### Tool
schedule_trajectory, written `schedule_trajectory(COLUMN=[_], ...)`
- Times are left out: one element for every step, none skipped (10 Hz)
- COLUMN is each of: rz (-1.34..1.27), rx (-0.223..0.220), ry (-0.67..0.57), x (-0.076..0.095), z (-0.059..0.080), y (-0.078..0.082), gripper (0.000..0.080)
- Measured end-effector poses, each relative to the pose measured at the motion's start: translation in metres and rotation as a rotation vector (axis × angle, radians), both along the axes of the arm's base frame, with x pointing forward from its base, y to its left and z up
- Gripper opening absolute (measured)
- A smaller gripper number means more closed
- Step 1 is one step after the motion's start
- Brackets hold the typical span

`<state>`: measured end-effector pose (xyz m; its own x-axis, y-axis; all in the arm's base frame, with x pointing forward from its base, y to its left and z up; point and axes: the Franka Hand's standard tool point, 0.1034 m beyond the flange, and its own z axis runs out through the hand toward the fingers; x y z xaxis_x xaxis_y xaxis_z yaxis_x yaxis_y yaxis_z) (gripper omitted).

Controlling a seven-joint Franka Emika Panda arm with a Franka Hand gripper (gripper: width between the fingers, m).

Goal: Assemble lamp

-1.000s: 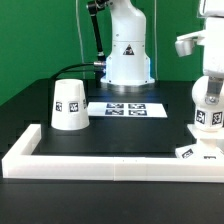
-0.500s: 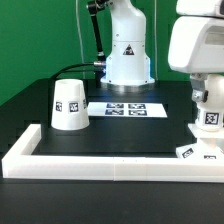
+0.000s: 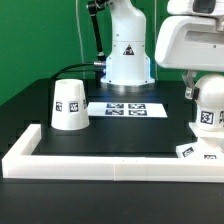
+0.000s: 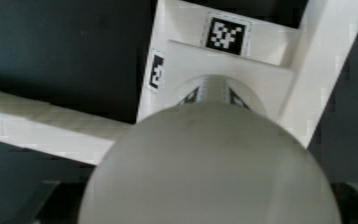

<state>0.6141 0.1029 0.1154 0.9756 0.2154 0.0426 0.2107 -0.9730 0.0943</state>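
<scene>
1. Bulb (image 3: 207, 108) sits at the exterior view's right edge, up off the black table (image 3: 120, 135) and resting on the base (image 3: 196, 152). In the wrist view the bulb (image 4: 202, 165) fills the frame, with the base (image 4: 229, 60) and its tag straight beyond it.
2. Change: a second ago only the slim end of the arm showed over the bulb. Now the arm's bulky white housing (image 3: 188, 42) has swung in above it.
3. Bulb's tag has slid a bit toward the exterior view's left, while the bulb's position barely differs.
4. Meaning, as a judgement: the wrist is turning or re-aiming the bulb over the base, so this is the bulb-into-base step. Bulb is not clearly seated yet.
5. Gripper (image 3: 205, 92) straddles the bulb, which lies centred between the jaws. The jaws look to be pinching it at the sides, while it rests on the base. Pad contact itself is hidden in the wrist view, but the exterior view shows one dark pad against the bulb's left side.
6. Shade (image 3: 68, 104) stands upright, well apart at the exterior view's left, untouched.
7. Marker board (image 3: 125, 108) lies between shade and bulb; rail (image 3: 100, 160) runs along the front.
</scene>
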Motion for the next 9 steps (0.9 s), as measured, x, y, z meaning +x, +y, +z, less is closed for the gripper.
schedule_trajectory(rz=[-0.081,-0.152,-0.211,-0.269,-0.32,-0.464,-0.566,-0.649,-0.76], rx=[0.005,0.009,0.012,0.015,0.019,0.034,0.046,0.062,0.081], ry=[-0.007,-0.013,-0.018,-0.022,-0.026,-0.035,-0.039,-0.04,-0.037], x=[0.0001,0.0002,0.0002,0.0002,-0.0003,-0.0028,-0.0039,-0.0038,-0.004], z=[0.0,0.0,0.0,-0.0001,-0.0004,-0.0015,-0.0025,-0.0027,-0.0028], y=[-0.0006,-0.0013,-0.0017,-0.0021,-0.0024,-0.0038,-0.0051,-0.0065,-0.008], gripper=[0.0579,0.0579,0.0579,0.0579,0.0579,0.0579,0.0579,0.0579,0.0579])
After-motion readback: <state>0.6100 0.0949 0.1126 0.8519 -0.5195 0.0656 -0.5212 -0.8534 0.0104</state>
